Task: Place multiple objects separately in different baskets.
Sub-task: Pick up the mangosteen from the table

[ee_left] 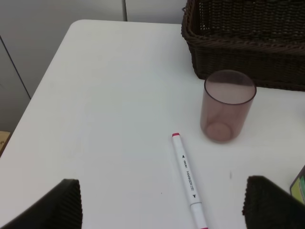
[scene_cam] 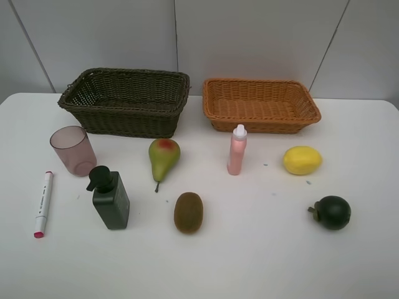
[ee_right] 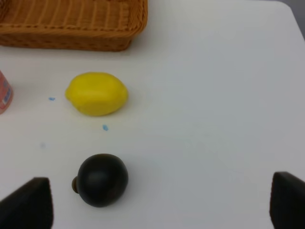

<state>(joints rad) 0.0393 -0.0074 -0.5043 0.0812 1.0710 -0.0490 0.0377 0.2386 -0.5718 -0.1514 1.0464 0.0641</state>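
On the white table stand a dark brown basket [scene_cam: 128,99] and an orange-tan basket [scene_cam: 260,103], both with nothing in them. In front lie the mauve cup [scene_cam: 73,151], marker [scene_cam: 43,202], dark pump bottle [scene_cam: 111,198], pear [scene_cam: 163,157], kiwi [scene_cam: 188,212], pink bottle [scene_cam: 237,150], lemon [scene_cam: 302,160] and dark green fruit [scene_cam: 331,212]. Neither arm shows in the exterior view. My left gripper [ee_left: 162,210] is open above the marker [ee_left: 188,179], near the cup [ee_left: 226,106]. My right gripper [ee_right: 162,207] is open beside the dark fruit [ee_right: 101,180], with the lemon [ee_right: 96,93] beyond.
The table's left edge [ee_left: 43,86] lies well away from the marker, and its right edge [ee_right: 298,28] lies past the lemon. A grey panelled wall [scene_cam: 187,37] stands behind the baskets.
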